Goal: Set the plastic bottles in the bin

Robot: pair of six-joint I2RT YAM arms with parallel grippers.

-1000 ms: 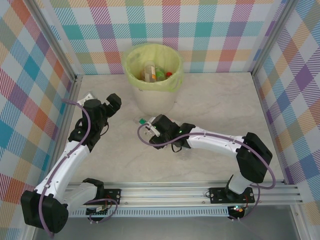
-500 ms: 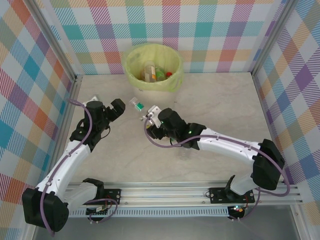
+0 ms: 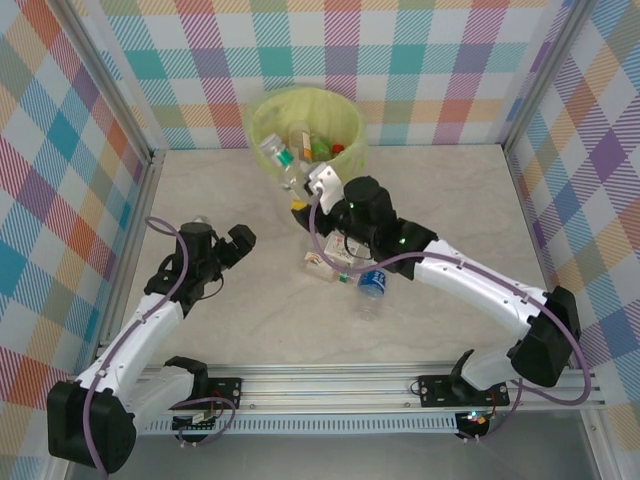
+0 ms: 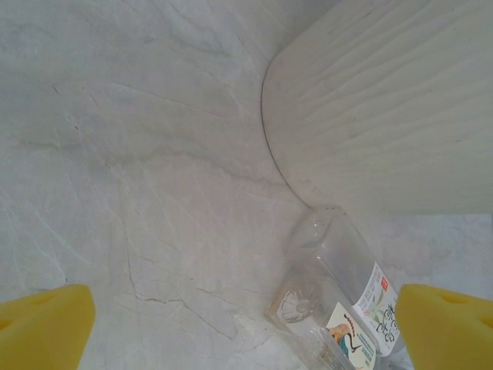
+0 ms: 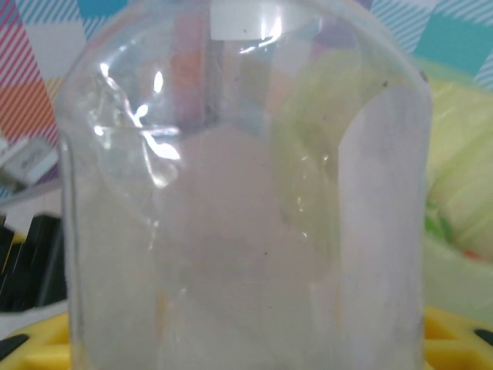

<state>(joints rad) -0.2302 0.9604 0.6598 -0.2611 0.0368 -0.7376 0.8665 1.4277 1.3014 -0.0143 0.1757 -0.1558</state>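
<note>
Bottle (image 3: 280,160), clear with a green patch, clamped in right gripper (image 3: 298,190), tilted at near-left rim of bin (image 3: 352,140). Bin stands far centre on table (image 3: 450,200), more bottles (image 3: 312,146) inside. Left gripper (image 3: 243,242) low over table, left and near of bin, jaws wide apart, nothing between them. Two more lie on table near of bin under right arm: white-label bottle (image 3: 325,268) and blue-label bottle (image 3: 372,284), just beside each other

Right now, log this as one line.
right pincer: shut on green-label bottle at bin rim | left pincer: open, empty | table: blue-marked bottle, clear bottle
</note>
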